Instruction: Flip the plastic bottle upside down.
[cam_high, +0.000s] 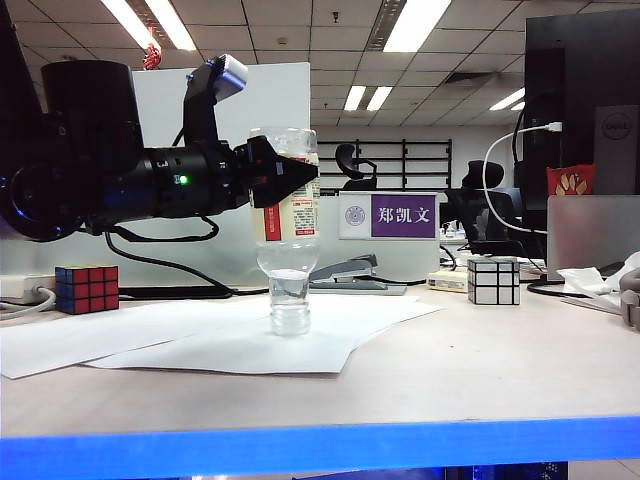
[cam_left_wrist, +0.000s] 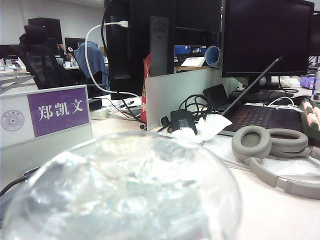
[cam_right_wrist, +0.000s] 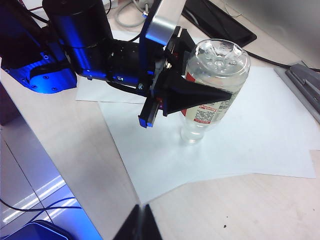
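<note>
Although the plastic bottle (cam_high: 287, 225) is already seen turned over, with its cap end down and its base up, the job is judged not quite finished. The cap appears to rest on the white paper (cam_high: 200, 340) spread on the desk (cam_high: 480, 370), or to hang just above it (contact cannot be settled from these views). The bottle is pinched around its labelled middle by the left gripper (cam_high: 292, 180), whose black fingers (cam_right_wrist: 192, 95) are pressed against opposite sides of it; in the overhead wrist view the moulded base faces up, and in the left wrist view it fills the foreground as a clear blur.

The right gripper (cam_right_wrist: 137, 222) is held well apart from the bottle, above the near edge of the paper, with its fingers pressed together and nothing between them.

Beside the bottle, a coloured puzzle cube (cam_high: 86, 288) is placed far to one side and a silver cube (cam_high: 494, 280) to the other; a stapler (cam_high: 345, 272) and a purple name sign (cam_high: 388, 215) are set behind it.

What is left, it is judged, is for the bottle to be released and shown to balance on its narrow cap, which could easily tip.
</note>
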